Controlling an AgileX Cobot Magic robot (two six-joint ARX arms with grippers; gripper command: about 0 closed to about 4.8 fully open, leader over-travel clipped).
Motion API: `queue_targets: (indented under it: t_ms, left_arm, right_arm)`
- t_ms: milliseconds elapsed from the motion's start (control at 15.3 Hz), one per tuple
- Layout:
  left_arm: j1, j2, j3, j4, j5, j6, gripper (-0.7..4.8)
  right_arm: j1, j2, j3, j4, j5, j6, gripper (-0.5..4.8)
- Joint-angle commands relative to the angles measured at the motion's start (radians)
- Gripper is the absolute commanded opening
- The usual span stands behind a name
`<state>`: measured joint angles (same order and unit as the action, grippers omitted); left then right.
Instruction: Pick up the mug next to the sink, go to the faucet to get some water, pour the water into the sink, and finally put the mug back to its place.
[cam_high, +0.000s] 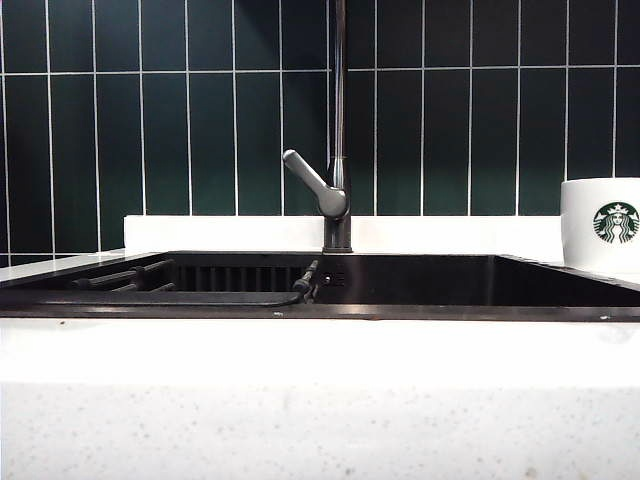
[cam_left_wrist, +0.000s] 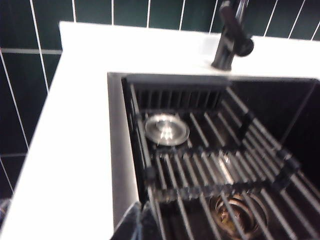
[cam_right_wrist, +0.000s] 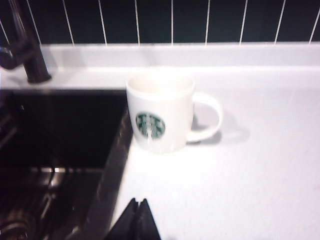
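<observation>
**Mia:** Where is the mug (cam_right_wrist: 161, 117)?

**Ben:** It stands upright on the white counter (cam_right_wrist: 240, 175), just beside the edge of the black sink (cam_right_wrist: 60, 130). Its handle points away from the sink. The green round picture on it faces the right arm's camera. In the exterior view the mug (cam_high: 600, 224) is far over on the right side.

**Mia:** Is a gripper holding it?

**Ben:** No. The right gripper (cam_right_wrist: 136, 222) is pressed closed, tips together, with nothing in it. It hangs over the counter, apart from the mug.

**Mia:** And the other one?

**Ben:** The left gripper (cam_left_wrist: 140, 225) is closed too, and it has nothing. It is over the sink's left edge, above a black rack (cam_left_wrist: 220, 165) that lies in the sink.

**Mia:** What is on the rack?

**Ben:** A shiny round thing (cam_left_wrist: 166, 129), maybe a drain cover, but the picture is blurry. Under the rack there is a round drain (cam_left_wrist: 237, 215) nearer the gripper.

**Mia:** Where is the faucet (cam_high: 338, 130)?

**Ben:** Behind the sink, in the middle. It goes straight up, in front of the dark green tiles (cam_high: 120, 120). Its grey handle (cam_high: 312, 182) sticks out up to the left.
</observation>
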<state>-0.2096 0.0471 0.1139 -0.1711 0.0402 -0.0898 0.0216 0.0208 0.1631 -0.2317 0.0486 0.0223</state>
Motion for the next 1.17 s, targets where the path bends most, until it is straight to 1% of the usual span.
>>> queue_targets:
  t_ms: [65,130,196,326,456,587,717,913,1043,1173]
  left_arm:
    - [0.0,0.001,-0.055,0.055,-0.005,0.002,-0.05]
    - [0.0,0.001,-0.06,0.055,-0.028,-0.019,-0.05]
    - [0.0,-0.001,-0.06,0.064,-0.046,-0.035,-0.06]
    - [0.0,-0.019,-0.06,0.112,-0.036,-0.034,-0.05]
    - [0.0,-0.047,-0.06,0.109,-0.036,-0.033,-0.06]
    - [0.0,-0.047,-0.06,0.098,-0.014,0.002,-0.05]
    - [0.0,-0.047,-0.06,0.082,0.003,0.032,-0.05]
    - [0.0,-0.046,-0.06,0.049,0.003,0.058,-0.05]
    - [0.0,-0.047,-0.06,0.077,-0.002,0.068,-0.05]
    - [0.0,-0.046,-0.06,0.129,-0.041,0.079,-0.05]
  right_arm:
    - [0.003,0.001,-0.025,0.056,0.0,0.044,-0.01]
    - [0.003,0.001,-0.027,0.06,0.005,0.039,-0.01]
    - [0.003,0.0,-0.027,0.073,0.015,-0.005,-0.02]
    - [0.003,-0.006,-0.028,0.068,-0.005,-0.005,-0.02]
    - [0.003,-0.008,-0.035,0.075,-0.011,-0.013,-0.02]
    - [0.003,-0.021,-0.081,0.119,-0.01,-0.02,-0.02]
    - [0.004,-0.021,-0.114,0.124,-0.011,-0.024,-0.02]
    - [0.004,-0.021,-0.145,0.142,-0.01,-0.034,-0.02]
    - [0.004,-0.021,-0.162,0.184,-0.011,-0.039,-0.02]
    - [0.003,-0.021,-0.162,0.191,-0.009,-0.049,-0.02]
